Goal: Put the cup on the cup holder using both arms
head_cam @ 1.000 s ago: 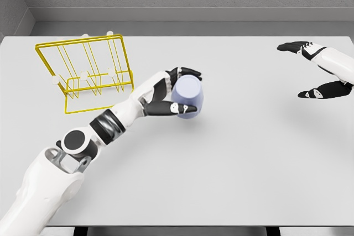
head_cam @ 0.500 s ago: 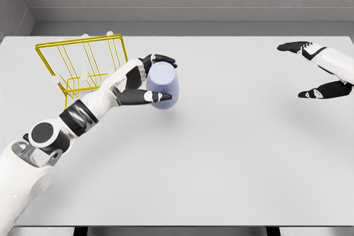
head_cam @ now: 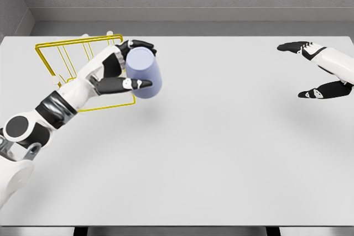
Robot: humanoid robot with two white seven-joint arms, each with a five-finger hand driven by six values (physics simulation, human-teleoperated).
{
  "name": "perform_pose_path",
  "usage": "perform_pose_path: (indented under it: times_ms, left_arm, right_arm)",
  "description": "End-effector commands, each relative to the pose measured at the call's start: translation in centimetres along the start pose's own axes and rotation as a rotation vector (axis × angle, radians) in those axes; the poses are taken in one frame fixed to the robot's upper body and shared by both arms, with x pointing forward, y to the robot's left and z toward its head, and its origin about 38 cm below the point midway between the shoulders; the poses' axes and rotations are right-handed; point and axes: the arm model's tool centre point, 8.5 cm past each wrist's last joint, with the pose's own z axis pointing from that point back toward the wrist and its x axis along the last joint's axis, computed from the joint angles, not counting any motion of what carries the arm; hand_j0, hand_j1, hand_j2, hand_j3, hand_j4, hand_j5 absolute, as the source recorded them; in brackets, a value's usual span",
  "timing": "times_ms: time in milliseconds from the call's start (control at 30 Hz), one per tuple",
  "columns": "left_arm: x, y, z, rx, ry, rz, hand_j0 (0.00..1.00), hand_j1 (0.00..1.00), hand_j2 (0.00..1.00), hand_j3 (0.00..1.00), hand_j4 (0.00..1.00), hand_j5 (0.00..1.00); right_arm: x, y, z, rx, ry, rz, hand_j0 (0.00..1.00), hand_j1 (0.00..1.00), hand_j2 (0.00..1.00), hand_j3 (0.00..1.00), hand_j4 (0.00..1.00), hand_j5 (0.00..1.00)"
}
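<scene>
since a moment ago the left hand [head_cam: 113,73] has carried the cup [head_cam: 144,73] up and left, now in front of the yellow holder [head_cam: 52,53], above the table [head_cam: 221,136]. fingers wrap the cup, tilted, its long axis leaning top-left. the right hand [head_cam: 318,70] hovers open at far right.

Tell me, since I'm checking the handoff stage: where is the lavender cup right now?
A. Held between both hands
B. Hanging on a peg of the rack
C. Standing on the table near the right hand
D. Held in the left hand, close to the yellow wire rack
D: the left hand has its fingers wrapped around the cup right beside the yellow wire rack, while the right hand is open, far off at the table's right side.
</scene>
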Motion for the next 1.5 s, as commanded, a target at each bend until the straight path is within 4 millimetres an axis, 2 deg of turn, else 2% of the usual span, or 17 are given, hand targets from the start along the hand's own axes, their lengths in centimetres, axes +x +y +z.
perform_pose_path:
  times_ms: [0,433,733,1167,1467]
  left_arm:
    - [0.3,0.4,0.3,0.005,-0.008,-0.004,0.68,0.68,0.68,0.68,0.68,0.68]
    - [1.8,3.0,1.5,0.052,-0.021,-0.009,0.68,0.68,0.68,0.68,0.68,0.68]
    - [2.4,3.9,2.1,0.07,-0.023,-0.025,0.68,0.68,0.68,0.68,0.68,0.68]
    - [2.1,5.3,2.7,0.113,-0.012,-0.018,0.68,0.68,0.68,0.68,0.68,0.68]
    - [1.1,6.2,2.9,0.14,0.012,-0.006,0.7,0.7,0.7,0.7,0.7,0.7]
  right_arm:
    - [0.0,-0.1,0.0,-0.004,-0.001,-0.006,1.0,1.0,1.0,1.0,1.0,1.0]
    - [-0.3,0.0,0.2,-0.004,0.009,-0.013,1.0,1.0,1.0,1.0,1.0,1.0]
    - [-0.3,0.0,0.2,-0.004,0.009,-0.013,1.0,1.0,1.0,1.0,1.0,1.0]
    - [-0.4,0.1,0.2,-0.006,0.009,-0.016,1.0,1.0,1.0,1.0,1.0,1.0]
    - [-0.4,0.1,0.2,-0.006,0.009,-0.016,1.0,1.0,1.0,1.0,1.0,1.0]
